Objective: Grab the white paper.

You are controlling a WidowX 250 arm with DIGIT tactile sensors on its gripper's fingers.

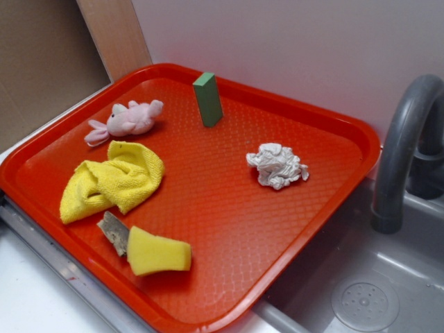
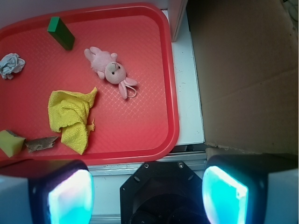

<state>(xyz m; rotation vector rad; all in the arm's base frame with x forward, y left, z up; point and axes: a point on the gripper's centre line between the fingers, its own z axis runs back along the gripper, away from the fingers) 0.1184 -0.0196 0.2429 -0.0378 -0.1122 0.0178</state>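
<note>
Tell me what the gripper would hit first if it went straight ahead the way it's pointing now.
Probably the white ledge beside the red tray, not the white paper, which lies far left. Depth is unclear.

The place looks like a toy kitchen set up for robot trials: a grey plastic sink basin (image 1: 361,291) with a curved grey faucet (image 1: 402,146) sits beside a red textured plastic tray (image 1: 229,208), against a plain white wall (image 1: 291,48) and brown cardboard sheets (image 2: 243,74).

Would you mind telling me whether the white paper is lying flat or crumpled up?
Crumpled: the white paper is a wrinkled ball with grey creases, resting on the red tray.
</note>
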